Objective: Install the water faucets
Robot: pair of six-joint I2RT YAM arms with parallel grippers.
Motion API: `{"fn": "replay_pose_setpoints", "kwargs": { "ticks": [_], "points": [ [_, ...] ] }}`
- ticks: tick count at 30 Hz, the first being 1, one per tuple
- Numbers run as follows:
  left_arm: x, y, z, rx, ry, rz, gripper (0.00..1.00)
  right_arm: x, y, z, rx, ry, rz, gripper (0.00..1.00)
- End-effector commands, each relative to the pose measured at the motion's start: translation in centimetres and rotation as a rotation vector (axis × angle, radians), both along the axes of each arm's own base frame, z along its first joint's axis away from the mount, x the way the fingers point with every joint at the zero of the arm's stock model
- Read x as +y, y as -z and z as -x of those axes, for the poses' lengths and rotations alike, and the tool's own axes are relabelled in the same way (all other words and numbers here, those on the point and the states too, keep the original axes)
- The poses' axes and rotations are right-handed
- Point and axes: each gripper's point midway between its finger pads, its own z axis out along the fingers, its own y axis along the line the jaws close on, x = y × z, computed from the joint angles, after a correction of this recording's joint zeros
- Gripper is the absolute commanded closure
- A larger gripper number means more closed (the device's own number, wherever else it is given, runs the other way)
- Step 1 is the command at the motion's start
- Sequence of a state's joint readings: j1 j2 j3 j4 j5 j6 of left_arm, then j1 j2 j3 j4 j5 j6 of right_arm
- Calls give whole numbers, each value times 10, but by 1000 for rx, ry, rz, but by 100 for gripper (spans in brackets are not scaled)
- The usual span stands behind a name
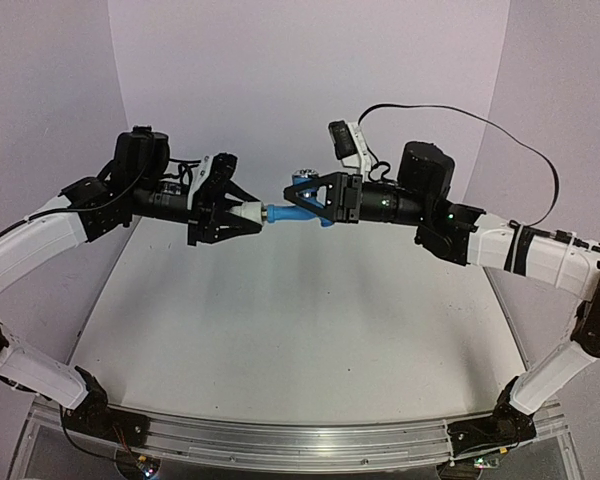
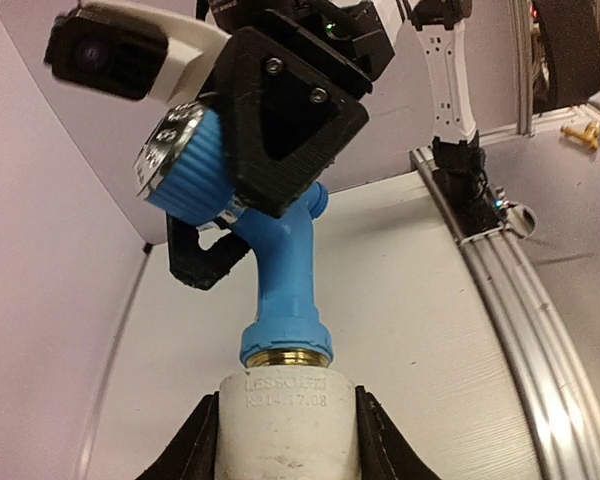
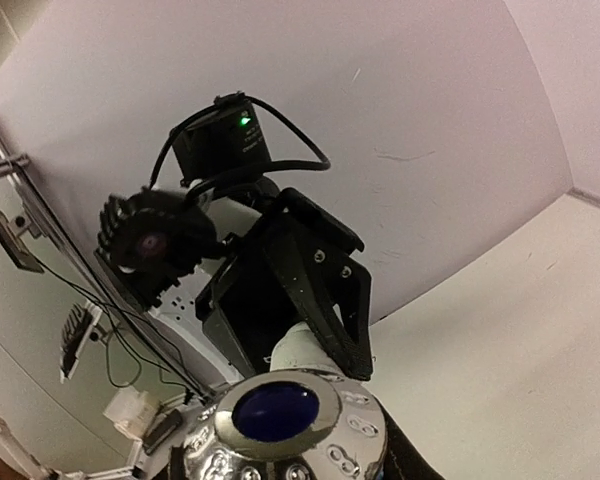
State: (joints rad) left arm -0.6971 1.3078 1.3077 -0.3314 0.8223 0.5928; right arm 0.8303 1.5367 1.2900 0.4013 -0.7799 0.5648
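The light-blue faucet (image 1: 298,211) hangs in the air between both arms above the table. Its brass threaded end sits in a white cylindrical fitting (image 1: 250,213). My left gripper (image 1: 242,214) is shut on the white fitting (image 2: 288,425). My right gripper (image 1: 308,203) is shut on the faucet's body near its silvery knob (image 1: 303,175). In the left wrist view the blue faucet (image 2: 285,285) rises from the fitting, with the right fingers (image 2: 285,125) clamped over it. In the right wrist view the knob (image 3: 285,420) with its blue cap fills the bottom; the fitting (image 3: 305,350) shows behind it.
The white table top (image 1: 300,330) lies below both arms, with purple walls behind and at the sides. A metal rail (image 1: 290,440) runs along the near edge. A small yellow part (image 2: 580,132) lies off the table beyond the rail.
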Motion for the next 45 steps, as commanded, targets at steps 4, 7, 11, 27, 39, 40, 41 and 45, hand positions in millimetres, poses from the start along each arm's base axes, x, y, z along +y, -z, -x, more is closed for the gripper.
{"fn": "replay_pose_setpoints", "kwargs": {
  "ticks": [4, 7, 11, 27, 39, 40, 41, 45],
  "points": [
    [-11, -62, 7, -704, 53, 97, 100, 22, 5, -4, 499, -45, 5, 100],
    [-10, -64, -4, -872, 11, 79, 100, 18, 16, -16, 676, -19, 8, 100],
    [-13, -61, -18, -1100, -8, 37, 100, 18, 22, -21, 816, -22, 11, 100],
    [-3, -35, -66, -1228, -140, -113, 100, 7, 26, -43, 858, 74, -11, 75],
    [19, -41, -94, -654, -332, 38, 100, -71, 8, -63, 547, 298, -45, 4],
    [19, -40, -92, -610, -332, 50, 100, -82, 10, -65, 521, 336, -42, 3],
    [19, -39, -91, -559, -338, 62, 100, -95, 11, -69, 489, 391, -33, 2],
    [19, -27, -90, -361, -363, 90, 100, -137, 7, -68, 285, 574, 21, 2]
  ]
}}
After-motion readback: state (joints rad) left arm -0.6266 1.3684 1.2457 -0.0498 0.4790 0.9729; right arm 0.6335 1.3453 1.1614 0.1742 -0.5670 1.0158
